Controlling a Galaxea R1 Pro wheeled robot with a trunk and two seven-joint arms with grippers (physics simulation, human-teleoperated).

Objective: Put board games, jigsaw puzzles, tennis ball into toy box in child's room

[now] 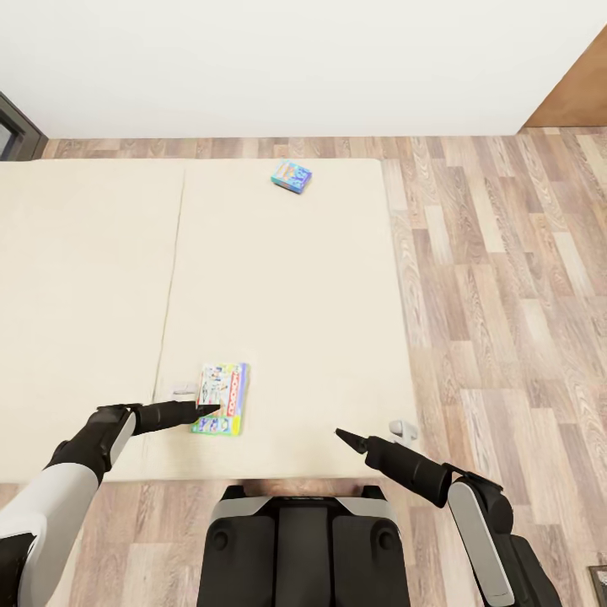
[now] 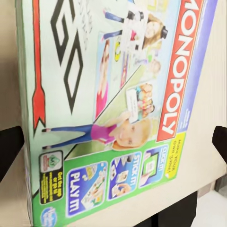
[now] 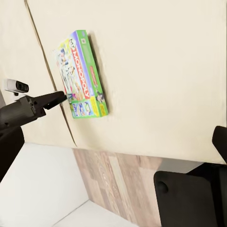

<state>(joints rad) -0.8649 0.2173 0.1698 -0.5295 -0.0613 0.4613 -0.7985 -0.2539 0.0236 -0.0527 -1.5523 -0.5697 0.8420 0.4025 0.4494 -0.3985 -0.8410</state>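
Two board games lie on the bed. A white-green "Monopoly" box sits near the front edge, and a smaller blue box lies at the far end. My left gripper is open, its tips at the left edge of the Monopoly box. In the left wrist view that box spans the space ahead, between the spread fingers. The right wrist view shows the same box with the left gripper pointing at it. My right gripper hangs open and empty over the mattress's front right part.
Wooden floor runs along the right of the bed and in front of it. A white wall stands behind the bed. My dark base is against the bed's front edge. Small grey wrist cameras stick out near my grippers.
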